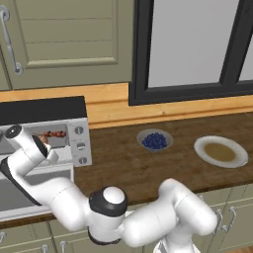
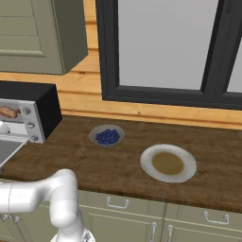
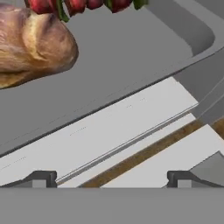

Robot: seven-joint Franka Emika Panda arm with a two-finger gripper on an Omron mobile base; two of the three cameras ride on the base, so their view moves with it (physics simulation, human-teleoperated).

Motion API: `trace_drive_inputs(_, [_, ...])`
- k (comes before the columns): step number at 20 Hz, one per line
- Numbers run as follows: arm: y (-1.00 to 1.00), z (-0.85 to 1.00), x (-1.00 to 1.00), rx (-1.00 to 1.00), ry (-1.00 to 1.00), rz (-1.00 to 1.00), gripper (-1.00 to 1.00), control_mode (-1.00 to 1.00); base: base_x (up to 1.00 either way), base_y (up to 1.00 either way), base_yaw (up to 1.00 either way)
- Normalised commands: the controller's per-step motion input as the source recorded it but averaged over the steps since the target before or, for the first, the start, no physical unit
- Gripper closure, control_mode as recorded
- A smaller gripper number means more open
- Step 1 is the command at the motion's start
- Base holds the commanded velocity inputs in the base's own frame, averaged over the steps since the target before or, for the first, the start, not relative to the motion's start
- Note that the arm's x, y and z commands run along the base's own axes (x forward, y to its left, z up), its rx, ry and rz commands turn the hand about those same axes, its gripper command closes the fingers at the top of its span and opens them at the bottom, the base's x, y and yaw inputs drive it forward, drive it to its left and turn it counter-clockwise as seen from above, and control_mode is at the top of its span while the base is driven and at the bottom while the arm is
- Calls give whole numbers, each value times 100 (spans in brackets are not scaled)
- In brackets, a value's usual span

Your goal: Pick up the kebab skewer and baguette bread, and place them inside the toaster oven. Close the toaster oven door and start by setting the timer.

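Golden-brown baguette bread (image 3: 33, 43) and the red-chunked kebab skewer (image 3: 83, 5) beside it lie inside the boxy silver toaster oven (image 1: 74, 129), just beyond my empty, wide-spread claw (image 3: 111, 179) above its dropped grey door (image 3: 131, 127).

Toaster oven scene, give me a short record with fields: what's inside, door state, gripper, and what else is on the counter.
toaster oven: at the counter's left end, three knobs on its front
inside: baguette and skewer, side by side
door: folded down, open
gripper: open, empty, just in front of the oven over the door
counter: wooden
blueberries: in a small bowl, right of the oven
plate: right of the bowl, brown centre
task left: close the door, set the timer
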Motion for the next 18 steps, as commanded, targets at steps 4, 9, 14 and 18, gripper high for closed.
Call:
trace_drive_inputs(4, [0, 9, 45, 6, -14, 0, -100, -100, 0, 0, 0])
trace_drive_inputs(9, [0, 11, 11, 7, -11, 0, -100, -100, 0, 0, 0])
trace_drive_inputs(14, [0, 13, -54, 9, -7, 0, -100, -100, 0, 0, 0])
trace_drive_inputs(18, [14, 32, -99, 4, 0, 0, -100, -100, 0, 0, 0])
